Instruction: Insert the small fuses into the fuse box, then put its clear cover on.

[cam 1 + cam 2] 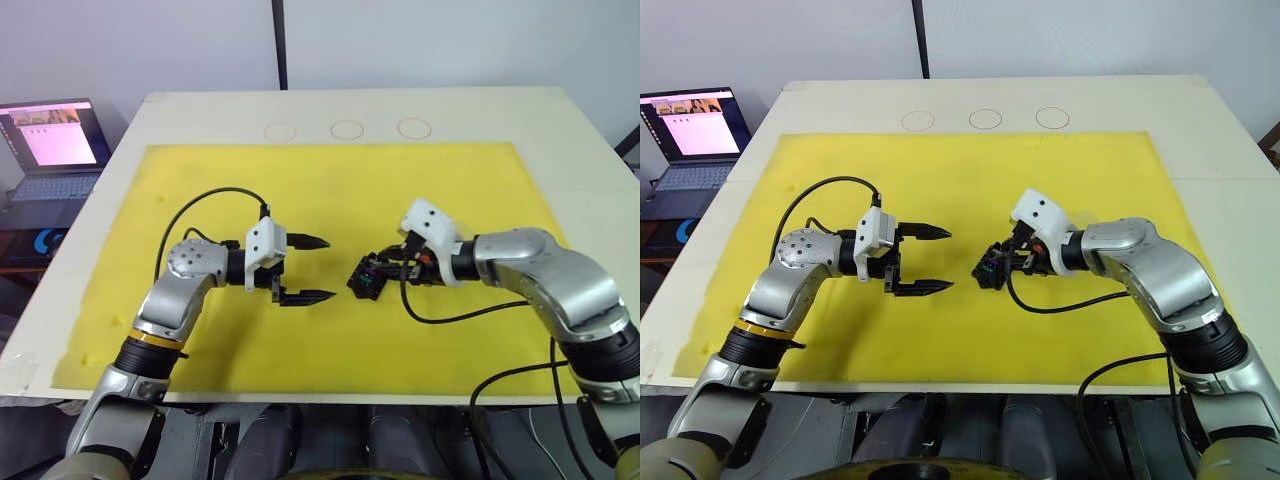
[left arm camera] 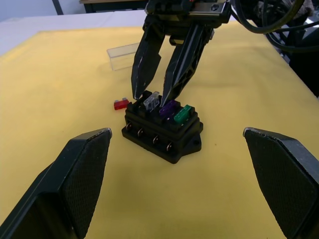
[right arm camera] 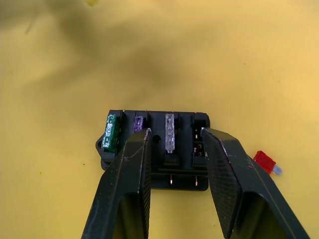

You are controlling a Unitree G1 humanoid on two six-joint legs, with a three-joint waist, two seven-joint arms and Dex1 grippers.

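left claw [image 1: 305, 268]: fingers spread wide, holding nothing, hanging over the yellow mat just beside the fuse box on the robot's left.
right claw [image 2: 155, 94]: fingers a little apart, tips down at the top of the fuse box on either side of the pale fuse; not pinching anything that can be made out.
fuse box [image 2: 163, 130]: black block flat on the mat between the two claws; green fuse [image 2: 182, 114], purple fuse [image 2: 166, 108] and pale fuse [image 2: 151, 100] stand in its slots, one slot at the end looks bare.
red fuse [image 2: 120, 104]: loose on the mat just beside the box.
clear cover [image 2: 123, 57]: on the mat beyond the box, apart from it.
step: seating fuses, judged three of four in; cover not yet on.
next move: likely fetching the red fuse, a fine pinch and upright blades over the bare slot.
surface: yellow foam mat [image 1: 330, 170] on a pale desk [image 1: 560, 130], three drawn circles at its far edge.
room: laptop [image 1: 55, 145] open off the desk's left, grey wall behind.
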